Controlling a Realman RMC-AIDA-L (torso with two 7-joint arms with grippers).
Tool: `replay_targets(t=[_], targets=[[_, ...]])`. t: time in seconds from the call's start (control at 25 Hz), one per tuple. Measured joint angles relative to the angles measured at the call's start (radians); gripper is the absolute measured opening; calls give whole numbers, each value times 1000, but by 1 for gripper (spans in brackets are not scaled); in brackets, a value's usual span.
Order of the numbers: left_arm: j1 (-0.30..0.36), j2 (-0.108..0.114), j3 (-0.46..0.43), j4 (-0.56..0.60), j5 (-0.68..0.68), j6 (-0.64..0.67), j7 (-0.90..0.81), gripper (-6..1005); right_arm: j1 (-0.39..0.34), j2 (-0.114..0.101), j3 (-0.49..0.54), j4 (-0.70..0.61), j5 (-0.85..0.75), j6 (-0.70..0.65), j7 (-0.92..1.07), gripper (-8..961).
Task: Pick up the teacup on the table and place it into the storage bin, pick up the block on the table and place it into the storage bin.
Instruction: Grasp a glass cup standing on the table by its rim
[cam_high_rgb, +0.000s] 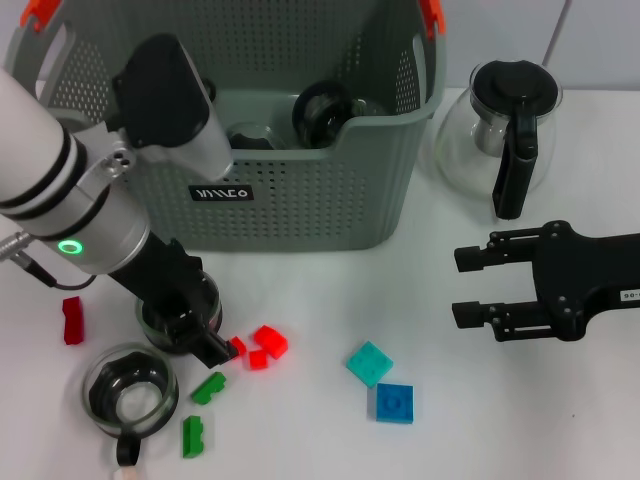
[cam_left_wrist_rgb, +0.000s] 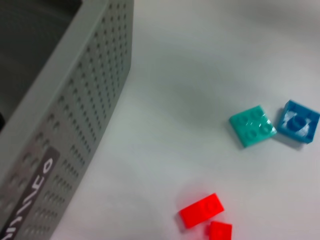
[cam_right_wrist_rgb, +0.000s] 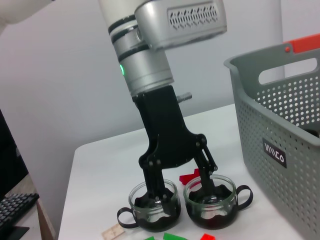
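Observation:
Two glass teacups stand on the table in front of the storage bin (cam_high_rgb: 300, 200). One teacup (cam_high_rgb: 165, 322) (cam_right_wrist_rgb: 212, 199) is nearer the bin and the other (cam_high_rgb: 128, 392) (cam_right_wrist_rgb: 150, 207) is nearer me. My left gripper (cam_high_rgb: 195, 335) (cam_right_wrist_rgb: 181, 192) reaches down at the nearer-bin teacup, open, with one finger inside it and the other outside its wall. Blocks lie around: red (cam_high_rgb: 268, 341) (cam_left_wrist_rgb: 201, 210), teal (cam_high_rgb: 369, 363) (cam_left_wrist_rgb: 252, 125), blue (cam_high_rgb: 395, 402) (cam_left_wrist_rgb: 298, 121) and green (cam_high_rgb: 208, 387). My right gripper (cam_high_rgb: 458, 287) hovers open at the right, holding nothing.
A glass pot with a black handle (cam_high_rgb: 505, 130) stands right of the bin. More glass cups (cam_high_rgb: 322, 110) lie inside the bin. A red block (cam_high_rgb: 72, 320) lies at the far left and another green one (cam_high_rgb: 192, 436) near the front edge.

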Motion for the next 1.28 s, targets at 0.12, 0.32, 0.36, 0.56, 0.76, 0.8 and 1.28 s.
replay_targets(t=[0.12,0.32,0.36,0.56,0.76,0.8,1.28], targets=[[6,0,30,16,22,-32,-11,795,0,0,5,2,-1,0,-3,689],[1,1,45,71,53,-82,-21,793,0,0,6,9,-1,4,-6,689],[-1,1,45,79,59,-89,-22,792,0,0,6,9,-2,5,-6,689],[-8,-1,49,110,92,-121,-27,779,0,0,6,10,-3,8,-7,689],[-16,0,61,138,103,-138,-37,762,0,0,5,10,-3,10,-7,688],[-16,0,62,139,106,-139,-38,758,0,0,5,10,-3,10,-7,688],[-18,0,109,145,126,-153,-48,657,0,0,5,22,-4,12,-11,689]])
